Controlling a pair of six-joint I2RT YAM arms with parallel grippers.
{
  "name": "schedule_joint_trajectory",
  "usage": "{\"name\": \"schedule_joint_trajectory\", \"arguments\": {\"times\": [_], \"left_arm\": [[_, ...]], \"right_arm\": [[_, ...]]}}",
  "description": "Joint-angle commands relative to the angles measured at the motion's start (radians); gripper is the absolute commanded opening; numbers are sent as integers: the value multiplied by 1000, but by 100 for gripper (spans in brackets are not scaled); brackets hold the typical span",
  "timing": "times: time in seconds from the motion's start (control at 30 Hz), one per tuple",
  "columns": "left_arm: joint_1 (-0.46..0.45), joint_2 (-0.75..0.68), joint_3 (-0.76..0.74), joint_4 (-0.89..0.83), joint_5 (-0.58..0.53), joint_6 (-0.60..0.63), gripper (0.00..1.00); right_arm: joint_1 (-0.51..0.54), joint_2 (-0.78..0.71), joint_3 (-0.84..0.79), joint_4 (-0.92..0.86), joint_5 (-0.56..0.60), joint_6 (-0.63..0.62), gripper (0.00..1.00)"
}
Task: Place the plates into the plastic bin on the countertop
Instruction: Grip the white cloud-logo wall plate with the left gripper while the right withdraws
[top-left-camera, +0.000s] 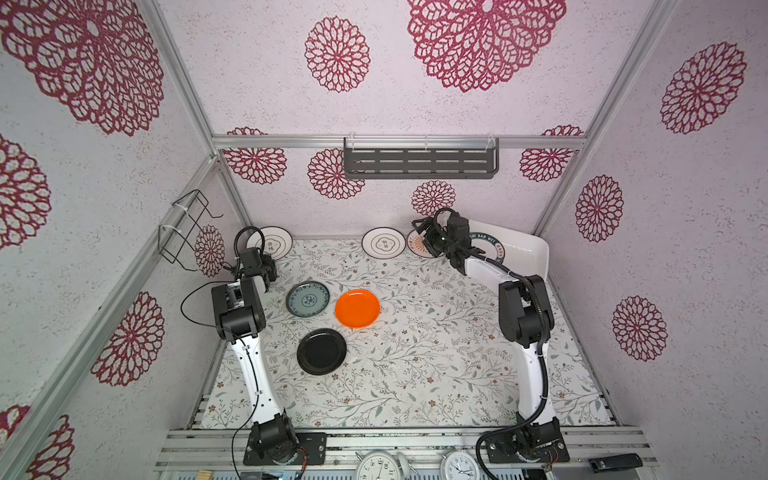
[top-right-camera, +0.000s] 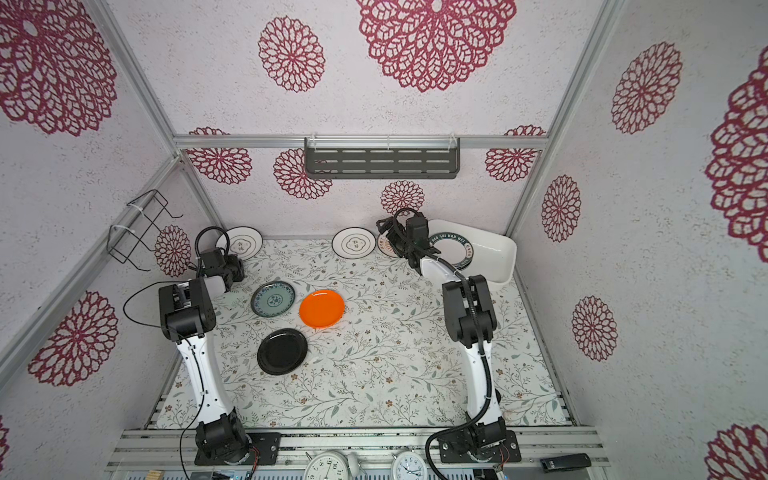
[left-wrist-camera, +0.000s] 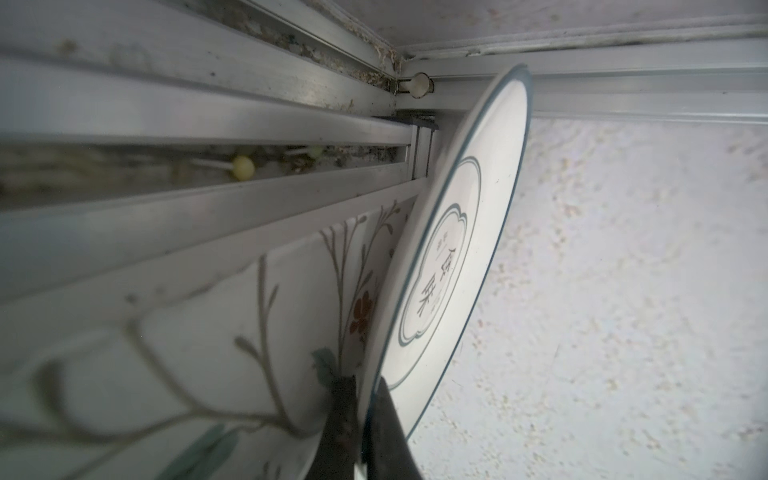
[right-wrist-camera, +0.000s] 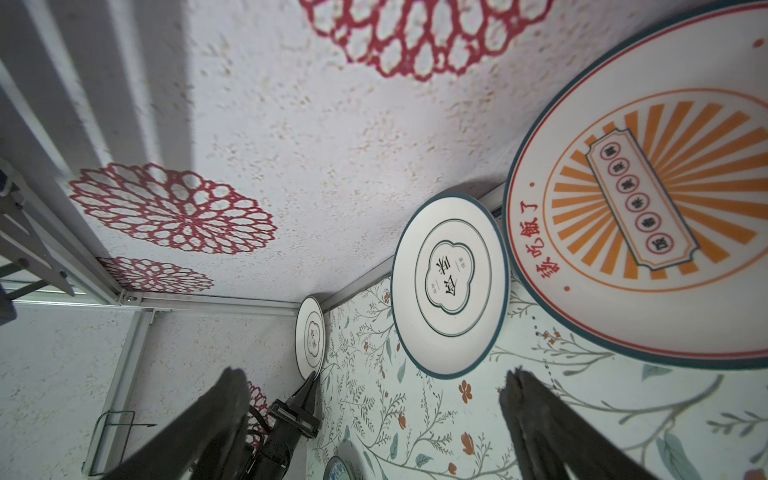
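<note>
Left tool (left-wrist-camera: 363, 388) is pinching the leaning ringed plate (left-wrist-camera: 440, 266) by its rim, needing a slow steady lift toward the plastic bin (top-left-camera: 534, 249); right tool (right-wrist-camera: 374, 376) is gaping wide.

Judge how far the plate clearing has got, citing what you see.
Done: a green-lettered plate lies in the bin. In hand: the left tool is shut on a ringed plate at the back wall; the right tool is open. Left: another ringed plate, sunburst plate, teal plate, orange plate, black plate.

Bright, even light; soft shadows; countertop (left-wrist-camera: 124, 353) blurred near left wrist lens; edges warped
</note>
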Motion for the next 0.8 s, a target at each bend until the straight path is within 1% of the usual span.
{"name": "schedule_joint_trajectory", "arguments": {"times": [0.0,0.13,0.23,0.33,0.5,0.67,0.77], "left_arm": [[5,22,-52,-31,4,-4,0],[4,-23,-79,-22,34,24,0],[0,-86,-146,1,48,37,0],[-8,-153,-219,46,94,23,0],[-40,-299,-331,55,153,59,0],[-82,-427,-419,48,253,69,0],[-114,-502,-479,46,272,89,0]], "right_arm": [[-5,-81,-20,41,20,-7,99],[-5,-101,-51,57,15,-12,99],[-5,-140,-107,86,19,-22,99],[-8,-188,-164,100,21,-39,99],[-14,-251,-231,61,-4,-67,99],[-15,-287,-256,-3,-31,-119,99],[-13,-302,-266,-26,-42,-135,99]]}}
